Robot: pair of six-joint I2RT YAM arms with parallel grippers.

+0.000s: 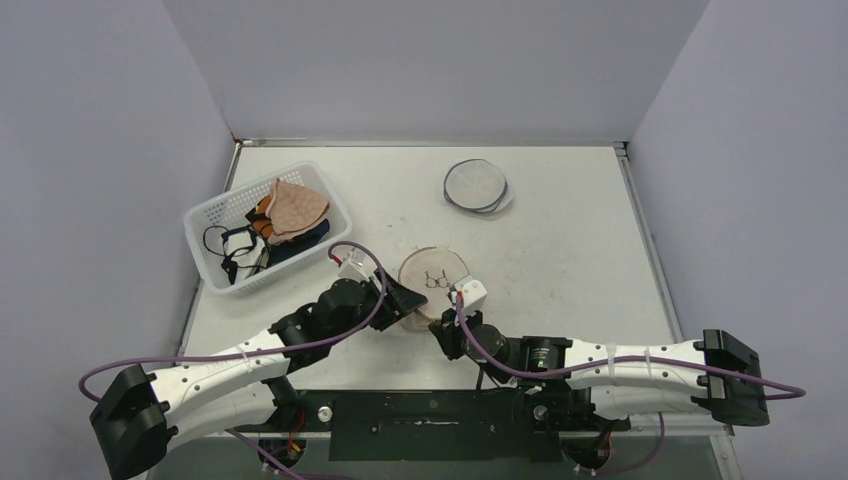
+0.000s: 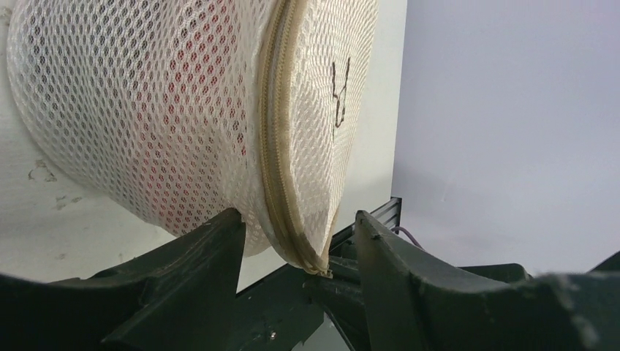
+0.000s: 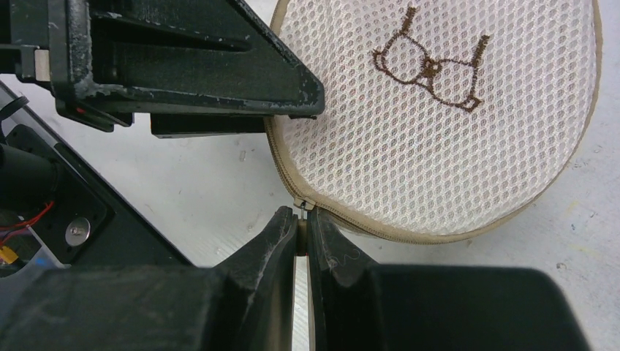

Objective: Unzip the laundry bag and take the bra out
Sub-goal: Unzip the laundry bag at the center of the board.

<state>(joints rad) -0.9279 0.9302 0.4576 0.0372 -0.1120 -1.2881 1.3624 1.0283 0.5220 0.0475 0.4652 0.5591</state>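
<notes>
Right wrist view shows the right gripper pinched on the zipper pull at the near rim of the bag, which lies on the table between the arms. The left gripper, jaws apart, straddles the bag's edge. It would do best to clamp there before the pull is dragged round the curve.

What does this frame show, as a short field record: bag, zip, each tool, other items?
laundry bag: round mesh, on table centre, zip shut where visible
left tool: open, straddling bag's edge
right tool: shut on zipper pull
contents: red fabric shows through mesh
elsewhere: white basket of clothes, second mesh bag at far side
</notes>
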